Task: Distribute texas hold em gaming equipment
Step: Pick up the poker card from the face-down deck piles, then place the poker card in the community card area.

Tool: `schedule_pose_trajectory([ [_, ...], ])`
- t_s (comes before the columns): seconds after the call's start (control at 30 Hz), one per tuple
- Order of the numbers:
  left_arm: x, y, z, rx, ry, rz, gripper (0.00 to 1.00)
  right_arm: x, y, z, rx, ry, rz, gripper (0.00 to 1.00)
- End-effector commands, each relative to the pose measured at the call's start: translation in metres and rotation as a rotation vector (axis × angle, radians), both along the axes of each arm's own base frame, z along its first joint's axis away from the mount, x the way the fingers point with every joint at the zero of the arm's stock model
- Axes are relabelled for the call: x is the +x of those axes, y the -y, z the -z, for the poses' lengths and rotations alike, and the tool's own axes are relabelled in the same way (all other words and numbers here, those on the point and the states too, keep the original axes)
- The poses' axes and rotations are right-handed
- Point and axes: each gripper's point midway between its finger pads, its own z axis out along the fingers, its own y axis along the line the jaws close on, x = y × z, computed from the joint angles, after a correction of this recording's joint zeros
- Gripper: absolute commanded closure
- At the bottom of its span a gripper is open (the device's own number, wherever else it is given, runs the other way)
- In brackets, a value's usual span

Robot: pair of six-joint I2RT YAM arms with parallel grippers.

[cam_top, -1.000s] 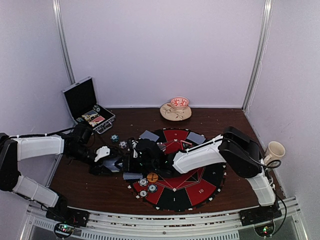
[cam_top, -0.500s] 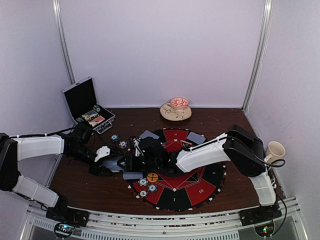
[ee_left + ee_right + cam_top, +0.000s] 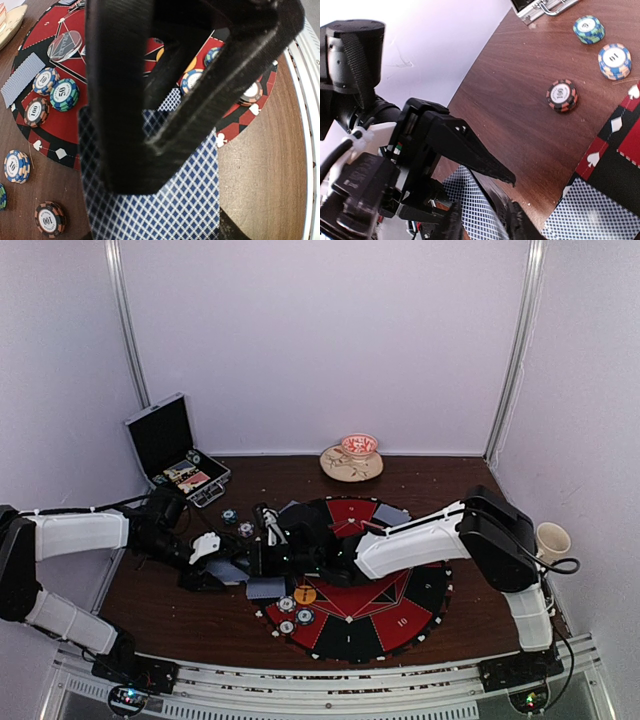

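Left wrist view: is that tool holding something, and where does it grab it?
Yes, the left tool pinches the blue-backed cards by one end. The right tool straddles the other end; whether it grips cannot be told.

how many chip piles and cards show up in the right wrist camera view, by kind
chip piles: 3
cards: 2 (the first may hide more cards under it)
total: 5

soft even light, faint shadows, top view grainy — right wrist's nearest playing card (image 3: 592,212) blurred
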Motion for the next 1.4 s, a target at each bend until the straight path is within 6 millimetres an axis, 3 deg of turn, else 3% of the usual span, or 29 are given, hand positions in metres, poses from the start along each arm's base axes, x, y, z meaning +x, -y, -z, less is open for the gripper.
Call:
schedule_pose_trajectory([
  [0.0,-0.003,0.004,-0.001,-0.021,-0.003,0.026,0.47,0.002,-0.007,-0.015,0.002,0.047,-0.028,0.73],
  [0.23,-0.003,0.004,-0.001,-0.021,-0.003,0.026,0.47,0.002,-0.005,-0.019,-0.023,0.083,-0.040,1.00],
  [0.4,-0.003,0.004,-0.001,-0.021,-0.002,0.024,0.47,0.000,0.003,-0.018,-0.040,0.107,-0.039,1.00],
  [0.5,-0.001,0.004,-0.001,-0.020,0.003,0.017,0.47,0.004,0.024,-0.026,0.011,0.108,0.049,1.00],
  [0.67,-0.001,0.004,0.000,-0.019,0.001,0.014,0.47,0.011,0.090,-0.040,0.139,0.087,0.300,1.00],
  [1.07,0.000,0.004,-0.002,-0.021,0.003,0.011,0.47,0.008,0.277,-0.005,0.150,0.032,0.906,1.00],
  [1.23,0.000,0.004,-0.002,-0.022,0.003,0.011,0.47,0.008,0.328,0.005,0.156,0.040,1.084,1.00],
  [1.37,0.000,0.004,-0.001,-0.020,0.001,0.011,0.47,0.008,0.349,0.008,0.172,0.042,1.173,1.00],
])
